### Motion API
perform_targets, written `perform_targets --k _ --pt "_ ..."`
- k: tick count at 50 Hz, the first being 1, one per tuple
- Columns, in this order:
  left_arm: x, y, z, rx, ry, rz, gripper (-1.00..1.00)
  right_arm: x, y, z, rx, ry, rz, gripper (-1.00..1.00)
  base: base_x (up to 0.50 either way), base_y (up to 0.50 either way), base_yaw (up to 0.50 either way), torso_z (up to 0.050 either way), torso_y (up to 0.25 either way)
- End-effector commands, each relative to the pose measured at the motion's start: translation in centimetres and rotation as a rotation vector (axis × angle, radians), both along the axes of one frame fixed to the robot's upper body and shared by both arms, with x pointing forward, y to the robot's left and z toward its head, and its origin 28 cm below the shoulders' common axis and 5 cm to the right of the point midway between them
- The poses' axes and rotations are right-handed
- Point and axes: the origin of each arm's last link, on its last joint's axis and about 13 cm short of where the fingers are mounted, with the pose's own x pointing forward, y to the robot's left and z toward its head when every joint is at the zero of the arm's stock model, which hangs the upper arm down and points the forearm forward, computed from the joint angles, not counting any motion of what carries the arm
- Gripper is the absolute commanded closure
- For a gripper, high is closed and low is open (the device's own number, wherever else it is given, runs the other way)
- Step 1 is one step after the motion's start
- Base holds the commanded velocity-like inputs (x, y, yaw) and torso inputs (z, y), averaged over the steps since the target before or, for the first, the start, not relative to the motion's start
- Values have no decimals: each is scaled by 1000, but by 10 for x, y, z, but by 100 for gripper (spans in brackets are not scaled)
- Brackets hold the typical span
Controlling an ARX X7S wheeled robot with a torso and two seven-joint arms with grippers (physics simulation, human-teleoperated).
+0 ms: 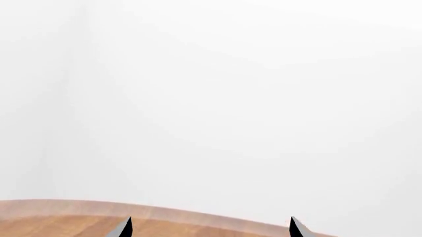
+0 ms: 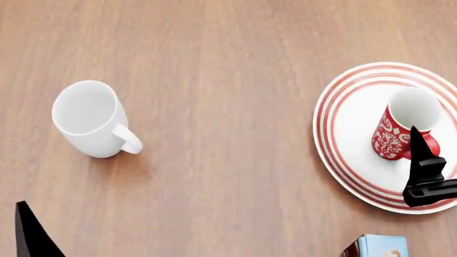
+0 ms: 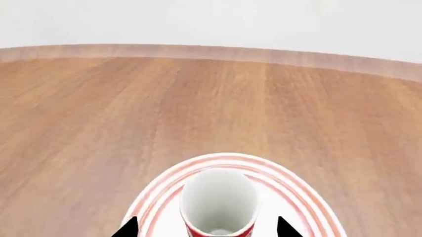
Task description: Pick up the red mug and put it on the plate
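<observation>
Mug (image 2: 394,134), red w/ white pattern, prob. upright

No readable text, labels or numbers anywhere.

Plain white ceramic mug (image 2: 91,119) upright on the wooden table (image 2: 228,64); blue box (image 2: 378,247) at its near edge.
</observation>
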Motion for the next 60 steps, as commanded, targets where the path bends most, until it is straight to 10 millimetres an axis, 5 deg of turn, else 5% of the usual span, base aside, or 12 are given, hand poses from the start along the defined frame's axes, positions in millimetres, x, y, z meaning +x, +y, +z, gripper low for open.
perform_targets --k 1,24,60 --pt "0 0 1 -4 -5 -1 -100 -16 6 26 -18 -79 38 -100 0 0 0 0 0" --pt "0 1 1 -7 -7 0 -100 -36 21 77 -65 -229 77 -100 0 0 0 0 0" --pt "0 1 2 -8 -9 2 -100 -60 50 96 -176 -334 214 -100 0 0 0 0 0"
